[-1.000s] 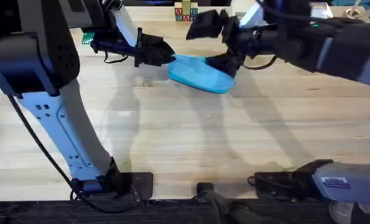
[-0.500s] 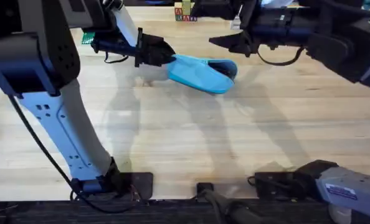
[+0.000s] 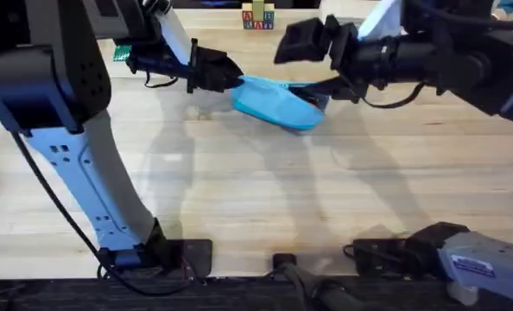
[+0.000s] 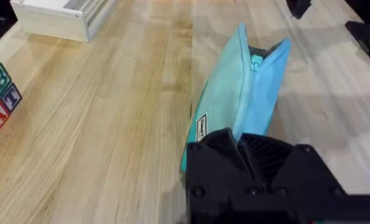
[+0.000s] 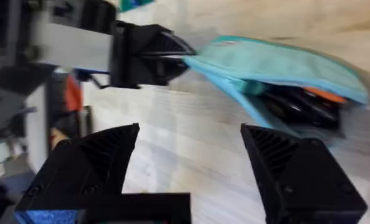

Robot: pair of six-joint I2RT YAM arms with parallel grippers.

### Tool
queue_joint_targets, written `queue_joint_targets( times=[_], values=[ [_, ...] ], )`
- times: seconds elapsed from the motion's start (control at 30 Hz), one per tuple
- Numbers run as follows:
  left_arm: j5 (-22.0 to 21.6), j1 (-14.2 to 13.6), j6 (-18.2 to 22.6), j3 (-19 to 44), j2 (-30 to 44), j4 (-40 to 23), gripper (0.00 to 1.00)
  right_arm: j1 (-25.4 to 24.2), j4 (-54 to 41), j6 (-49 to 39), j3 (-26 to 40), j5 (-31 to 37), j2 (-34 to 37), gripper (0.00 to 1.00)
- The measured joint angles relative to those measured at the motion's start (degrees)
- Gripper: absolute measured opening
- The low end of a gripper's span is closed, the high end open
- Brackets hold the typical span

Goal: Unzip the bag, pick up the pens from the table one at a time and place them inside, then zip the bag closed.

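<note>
On pale planks, soft oval bag clamped by left gripper, right gripper apart.

Worktop: pale wood-grain planks. Light blue bag lies on it toward 12 o'clock, one end lifted off the surface; lettered toy blocks stand at the far edge, also 12 o'clock. A white box rests near the blocks.

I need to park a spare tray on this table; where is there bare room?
The table is bare between the bag and the arm bases. It is crowded along the far edge: the left gripper clamps the bag's end, the open right gripper hangs beside its mouth.
</note>
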Motion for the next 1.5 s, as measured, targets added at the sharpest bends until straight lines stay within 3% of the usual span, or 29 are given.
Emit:
queue_joint_targets(
  times=[0.3,0.5,1.0,1.5],
  values=[
    [0.0,0.0,0.0,0.0,0.0,0.0,0.041,0.0,-9.6,-2.9,0.0,6.7,0.2,0.997],
    [0.0,0.0,0.0,0.0,0.0,0.0,0.042,0.0,-9.6,-3.2,0.0,7.9,3.1,0.997],
    [0.0,0.0,0.0,0.0,0.0,0.0,0.042,0.0,0.2,0.8,0.0,7.2,11.8,0.997],
    [0.0,0.0,0.0,0.0,0.0,0.0,0.042,0.7,10.6,10.4,0.0,5.8,18.6,0.998]
  ],
)
